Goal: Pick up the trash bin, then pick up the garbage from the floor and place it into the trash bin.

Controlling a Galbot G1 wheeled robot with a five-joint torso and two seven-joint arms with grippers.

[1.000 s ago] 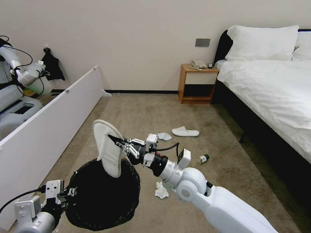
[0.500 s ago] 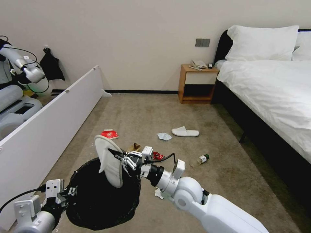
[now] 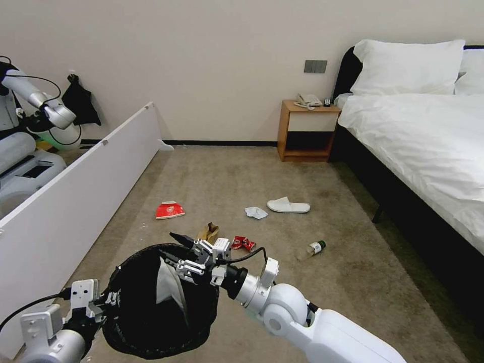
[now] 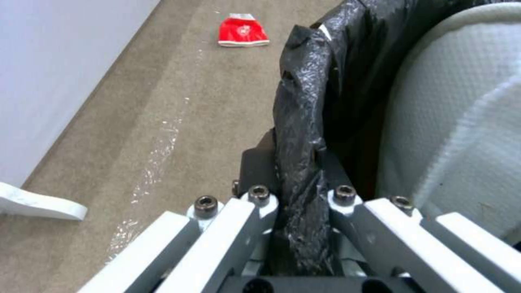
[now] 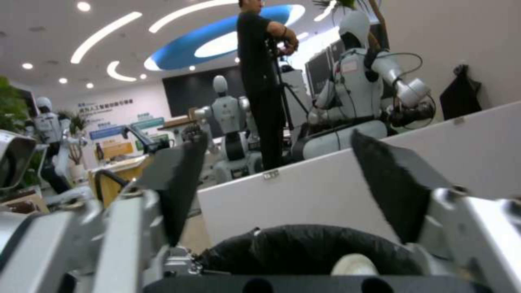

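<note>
With the slipper [image 3: 169, 287] lying inside the bin [image 3: 151, 333], my right gripper [image 3: 176, 248] hangs spread and seemingly empty above its rim; I'd lift clear while my left gripper [image 4: 301, 191] pinches the liner.

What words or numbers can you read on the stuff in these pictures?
None can be read for sure.
Flat red and white packet on the carpet: a pale printed mark, too blurred to read.
Small dark-capped bottle: white label, too small.
Crushed red can: print too small.
Blue wall signs in the far room: pale lettering, too blurred.
</note>
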